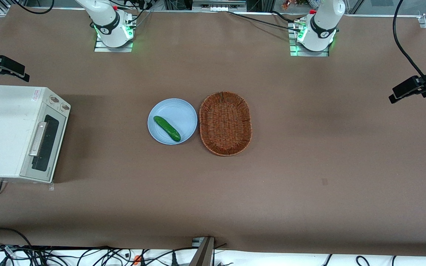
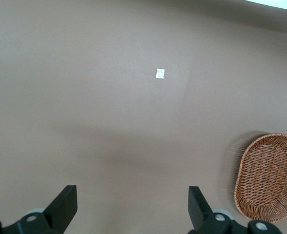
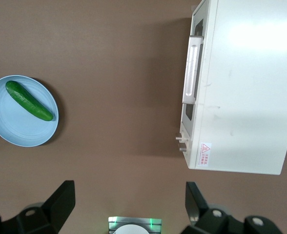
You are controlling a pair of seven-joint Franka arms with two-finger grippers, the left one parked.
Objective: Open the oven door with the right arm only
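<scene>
The cream-white toaster oven (image 1: 6,125) stands at the working arm's end of the table. Its oven door (image 1: 48,144), with a dark glass window and a long silver bar handle (image 1: 37,139), is shut and faces the table's middle. In the right wrist view the door (image 3: 188,114) and its handle (image 3: 191,70) show from above. My right gripper (image 3: 129,202) is open and empty. It hangs high above the table near the oven. The gripper is at the left edge of the front view; the right arm's base (image 1: 111,27) shows there too.
A light blue plate (image 1: 183,111) with a green cucumber (image 1: 166,128) lies mid-table beside a wicker basket (image 1: 226,123). Both the plate (image 3: 16,126) and the cucumber (image 3: 29,101) show in the right wrist view. Two round knobs (image 1: 59,103) sit beside the door.
</scene>
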